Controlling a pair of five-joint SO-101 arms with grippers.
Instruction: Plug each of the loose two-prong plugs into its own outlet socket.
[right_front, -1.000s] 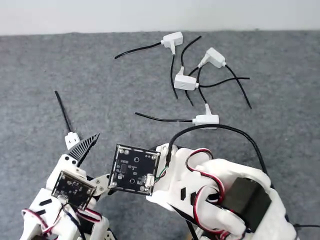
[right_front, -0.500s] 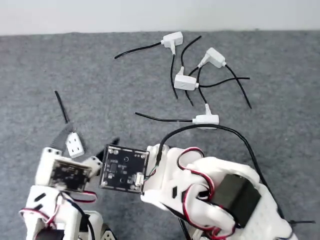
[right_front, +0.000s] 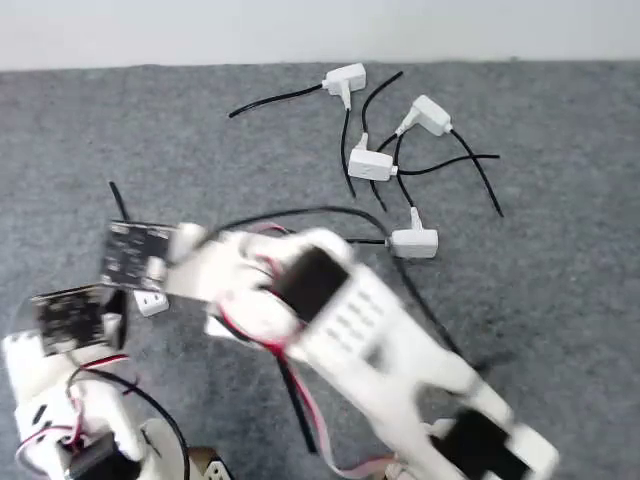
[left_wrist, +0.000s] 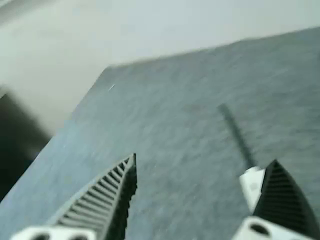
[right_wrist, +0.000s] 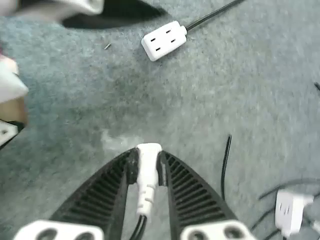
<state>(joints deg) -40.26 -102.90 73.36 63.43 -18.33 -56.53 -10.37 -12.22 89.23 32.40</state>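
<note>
Logging: we see right pincer (right_wrist: 148, 154) clamped on white plug (right_wrist: 146, 175) | left pincer (left_wrist: 202, 160) agape | outlet socket (right_front: 150, 302) at 9 o'clock on table (right_front: 560, 200) | white corded pieces (right_front: 372, 164) at 1 o'clock

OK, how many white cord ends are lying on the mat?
5: four cord ends at the far side, one socket nearer. The arm may hide more.

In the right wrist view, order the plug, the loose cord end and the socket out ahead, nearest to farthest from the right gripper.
1. Plug, held in the right gripper.
2. Loose cord end, off to one side.
3. Socket, farthest, out ahead.
</note>
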